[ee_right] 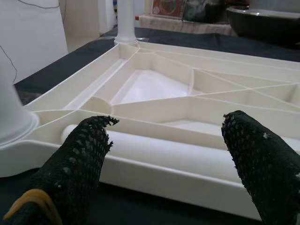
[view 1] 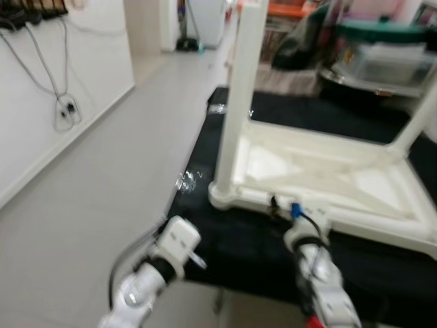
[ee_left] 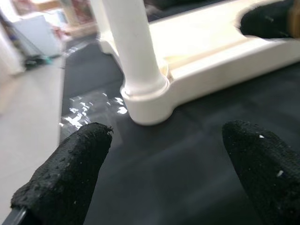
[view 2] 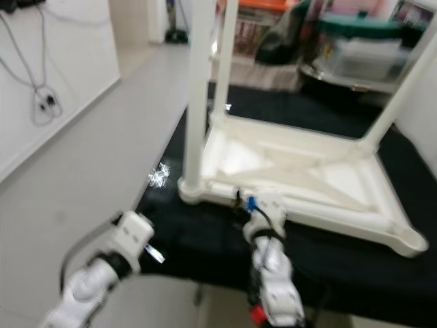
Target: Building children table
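Upside-down white table top (view 1: 321, 178) flat on the black mat (view 1: 252, 253), 3 legs (view 1: 239, 96) already upright, one at the near-left corner. Loose leg (ee_right: 154, 152) lying crosswise just ahead of the right gripper (ee_right: 168, 164), fingers wide apart, clearly nearer. Left gripper (ee_left: 168, 173) also wide, short of that corner.

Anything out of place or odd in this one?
The white table top lies upside down on the black mat, legs pointing up, as expected mid-assembly. The near right corner has no leg, and one loose leg lies inside the frame by the open right gripper. Shiny tape is stuck along the mat's edge.
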You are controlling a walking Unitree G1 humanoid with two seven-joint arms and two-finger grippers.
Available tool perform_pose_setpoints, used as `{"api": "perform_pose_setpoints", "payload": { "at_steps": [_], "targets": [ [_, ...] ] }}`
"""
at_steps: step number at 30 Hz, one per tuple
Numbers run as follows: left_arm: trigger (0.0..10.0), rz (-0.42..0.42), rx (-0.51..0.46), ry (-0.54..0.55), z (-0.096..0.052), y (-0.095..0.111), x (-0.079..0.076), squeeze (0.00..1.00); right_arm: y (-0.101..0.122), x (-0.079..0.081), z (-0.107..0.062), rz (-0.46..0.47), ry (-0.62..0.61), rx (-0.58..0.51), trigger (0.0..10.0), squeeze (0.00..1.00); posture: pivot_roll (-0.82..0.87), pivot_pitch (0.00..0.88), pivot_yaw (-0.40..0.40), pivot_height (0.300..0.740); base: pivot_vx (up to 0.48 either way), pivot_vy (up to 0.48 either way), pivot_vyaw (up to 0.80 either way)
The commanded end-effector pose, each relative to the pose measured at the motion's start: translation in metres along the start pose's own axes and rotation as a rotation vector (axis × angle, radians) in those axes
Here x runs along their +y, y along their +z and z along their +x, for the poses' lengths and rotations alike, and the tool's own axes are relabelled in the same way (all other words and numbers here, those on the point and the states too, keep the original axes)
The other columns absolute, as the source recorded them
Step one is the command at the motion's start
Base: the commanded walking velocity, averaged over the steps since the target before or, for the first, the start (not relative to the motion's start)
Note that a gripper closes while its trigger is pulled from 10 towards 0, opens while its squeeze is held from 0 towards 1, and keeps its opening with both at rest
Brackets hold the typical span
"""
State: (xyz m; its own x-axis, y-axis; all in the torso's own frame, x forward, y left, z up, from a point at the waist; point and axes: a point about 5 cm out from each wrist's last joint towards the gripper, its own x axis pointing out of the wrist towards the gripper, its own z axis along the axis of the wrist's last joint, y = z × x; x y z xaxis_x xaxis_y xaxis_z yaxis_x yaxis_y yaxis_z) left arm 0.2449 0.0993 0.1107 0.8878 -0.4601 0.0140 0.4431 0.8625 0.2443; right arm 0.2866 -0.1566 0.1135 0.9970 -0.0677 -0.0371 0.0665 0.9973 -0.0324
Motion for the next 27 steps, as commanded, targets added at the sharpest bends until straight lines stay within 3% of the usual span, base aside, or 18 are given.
{"api": "perform_pose_setpoints", "payload": {
  "at_steps": [1,5,15,23,27],
  "targets": [
    [10.0,-0.007,0.013,-0.020,0.000,-0.003,-0.006,0.00,-0.003,-0.009,0.003,-0.007,-0.034,0.018,10.0,0.00,0.07,0.000,-0.077,0.740,0.000,-0.450,0.00],
    [10.0,-0.001,0.014,-0.014,0.000,-0.003,-0.004,0.00,0.001,-0.009,0.007,0.000,-0.028,0.007,10.0,0.00,0.06,0.000,-0.076,0.740,0.000,-0.433,0.00],
    [10.0,-0.003,0.025,0.009,0.000,-0.005,-0.001,0.00,0.013,-0.011,0.015,0.021,-0.009,-0.035,10.0,0.00,0.07,0.000,-0.082,0.740,0.287,-0.381,0.00],
    [10.0,-0.016,0.043,0.018,-0.001,-0.007,0.000,0.00,0.030,-0.027,0.038,0.045,0.061,-0.046,10.0,0.00,0.07,0.000,-0.084,0.740,0.000,0.000,0.00],
    [10.0,-0.015,0.042,0.010,-0.002,-0.008,-0.002,0.00,0.036,-0.044,0.056,0.121,0.153,0.032,10.0,0.00,0.07,0.000,-0.086,0.740,0.000,0.000,0.00]
  ]
}}
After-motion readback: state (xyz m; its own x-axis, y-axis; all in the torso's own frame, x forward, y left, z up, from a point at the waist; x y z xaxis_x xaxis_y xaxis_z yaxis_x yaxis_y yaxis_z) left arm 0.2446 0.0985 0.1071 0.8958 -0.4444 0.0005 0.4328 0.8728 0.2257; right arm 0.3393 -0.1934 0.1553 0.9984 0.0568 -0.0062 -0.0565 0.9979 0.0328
